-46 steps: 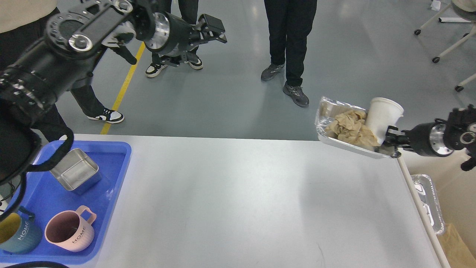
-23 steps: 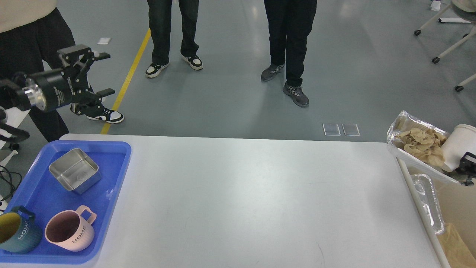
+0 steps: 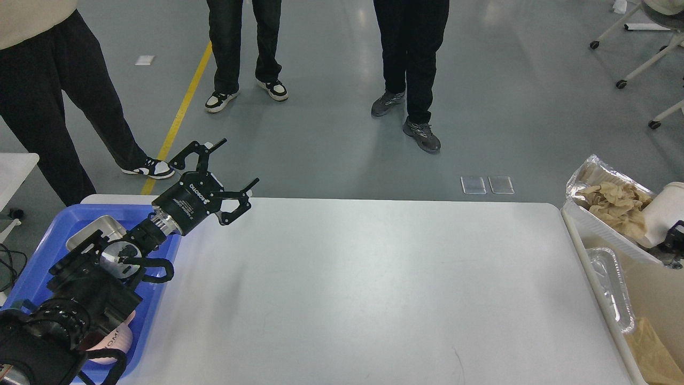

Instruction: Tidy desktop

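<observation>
The desktop (image 3: 363, 289) is a large white tabletop that fills the middle of the head view. My left gripper (image 3: 240, 161) is open and empty, held above the desktop's far left edge, with its arm crossing over the blue tray. My right gripper (image 3: 674, 239) shows only as a small dark part at the right edge. It grips the lower edge of a foil tray (image 3: 582, 179) that holds crumpled brown paper (image 3: 612, 200) and a white paper cup (image 3: 662, 211). The foil tray hangs tilted beyond the desktop's right end, over the bin.
A blue tray (image 3: 53, 235) at the left holds a steel square box (image 3: 85, 238) and a pink mug (image 3: 109, 342), both partly hidden by my left arm. A cream bin (image 3: 593, 278) at the right holds another foil tray (image 3: 612, 289). People stand beyond the far edge.
My left arm has swung down from high at the left to over the blue tray, gripper still open. My right gripper has carried the foil tray rightward off the desktop to above the bin.
</observation>
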Robot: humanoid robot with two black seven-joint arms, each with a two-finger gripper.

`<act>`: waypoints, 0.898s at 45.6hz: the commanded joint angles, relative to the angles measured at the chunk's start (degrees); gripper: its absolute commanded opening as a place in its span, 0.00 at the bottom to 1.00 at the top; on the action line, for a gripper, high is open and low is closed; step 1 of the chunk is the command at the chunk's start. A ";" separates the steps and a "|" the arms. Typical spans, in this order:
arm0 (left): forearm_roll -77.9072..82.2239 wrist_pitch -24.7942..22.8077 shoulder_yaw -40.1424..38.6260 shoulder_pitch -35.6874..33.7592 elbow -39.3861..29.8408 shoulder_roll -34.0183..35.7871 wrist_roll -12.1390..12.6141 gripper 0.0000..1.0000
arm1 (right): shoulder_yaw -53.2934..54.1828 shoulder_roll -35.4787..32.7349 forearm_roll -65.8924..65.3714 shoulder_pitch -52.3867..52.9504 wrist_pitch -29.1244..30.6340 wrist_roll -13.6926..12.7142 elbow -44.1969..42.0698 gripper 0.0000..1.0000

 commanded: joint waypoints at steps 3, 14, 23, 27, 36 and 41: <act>-0.03 1.04 -0.21 -0.22 0.66 -1.53 0.68 0.96 | 0.07 -0.16 0.15 -0.08 -0.09 -0.01 -0.04 0.00; 0.06 1.66 -0.04 0.39 0.66 -0.30 0.68 0.96 | -0.11 -1.12 0.15 -3.24 -3.34 -0.10 -1.80 0.00; 0.24 1.57 0.32 0.66 0.66 0.66 0.68 0.96 | -0.02 -0.95 0.23 -4.74 -5.45 -0.10 -7.41 0.00; 0.24 1.66 0.40 0.66 0.66 0.58 0.59 0.96 | 0.07 -0.42 0.41 -5.09 -6.77 -0.18 -10.49 0.00; 0.06 1.83 0.40 0.66 0.66 0.58 0.51 0.96 | -0.19 2.65 3.75 -5.62 -9.15 -0.36 -17.96 0.00; 0.06 1.83 0.32 0.66 0.66 0.57 0.33 0.96 | -0.02 4.50 4.10 -5.62 -10.55 -0.45 -19.55 0.00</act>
